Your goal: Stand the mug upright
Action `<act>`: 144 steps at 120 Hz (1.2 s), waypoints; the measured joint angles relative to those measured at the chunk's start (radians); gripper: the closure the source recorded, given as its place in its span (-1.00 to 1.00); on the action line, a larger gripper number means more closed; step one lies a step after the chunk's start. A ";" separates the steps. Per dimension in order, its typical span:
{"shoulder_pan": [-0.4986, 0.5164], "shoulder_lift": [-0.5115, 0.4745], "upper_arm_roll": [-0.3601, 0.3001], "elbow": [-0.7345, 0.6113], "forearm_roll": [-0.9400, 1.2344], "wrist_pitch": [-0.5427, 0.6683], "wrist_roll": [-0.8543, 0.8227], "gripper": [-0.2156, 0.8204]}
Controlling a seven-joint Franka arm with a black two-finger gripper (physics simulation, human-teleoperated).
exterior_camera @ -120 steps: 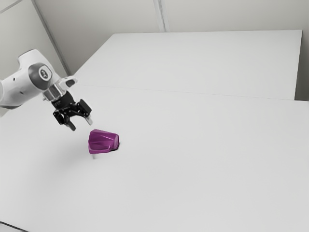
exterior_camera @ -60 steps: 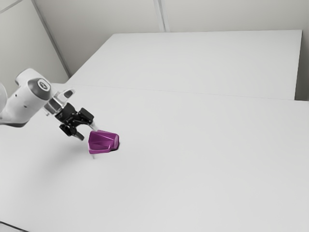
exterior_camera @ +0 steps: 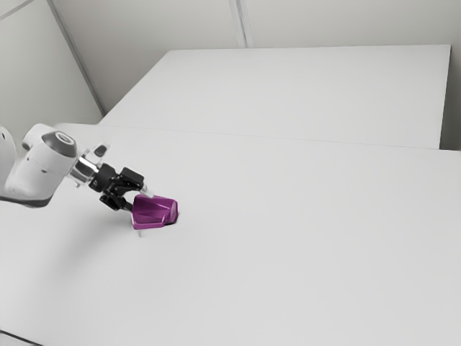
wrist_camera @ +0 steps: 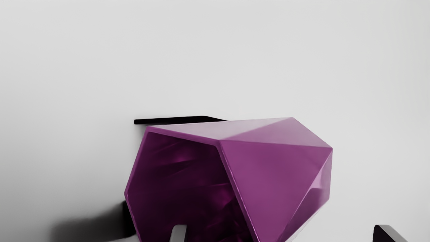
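Purple faceted mug (exterior_camera: 155,213) on its side on white table (exterior_camera: 302,245), left of centre, lower half of exterior view; open end toward the exterior view's left. Black two-finger gripper (exterior_camera: 139,200) at its upper left, fingers spread. Wrist view: one fingertip (wrist_camera: 178,234) overlaps mug mouth, other (wrist_camera: 386,234) past its outer side. Contact: can't tell.

Purple mug (wrist_camera: 272,171) on its side on wht. tbl. (wrist_camera: 268,67), jaws apart w/ one at its mouth.
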State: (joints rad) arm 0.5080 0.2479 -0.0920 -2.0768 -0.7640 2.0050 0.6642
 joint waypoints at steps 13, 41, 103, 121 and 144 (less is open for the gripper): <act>0.002 0.005 -0.001 -0.007 -0.053 0.000 0.050 -0.58; 0.004 0.017 -0.005 -0.015 -0.153 -0.017 0.150 -0.57; 0.020 0.016 -0.021 -0.027 -0.229 -0.056 0.299 0.74; 0.019 -0.014 -0.046 -0.028 -0.230 -0.056 0.326 0.85; -0.014 -0.084 -0.061 -0.032 -0.220 -0.057 0.345 0.89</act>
State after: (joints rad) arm 0.4940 0.1635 -0.1534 -2.1084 -0.9842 1.9484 1.0094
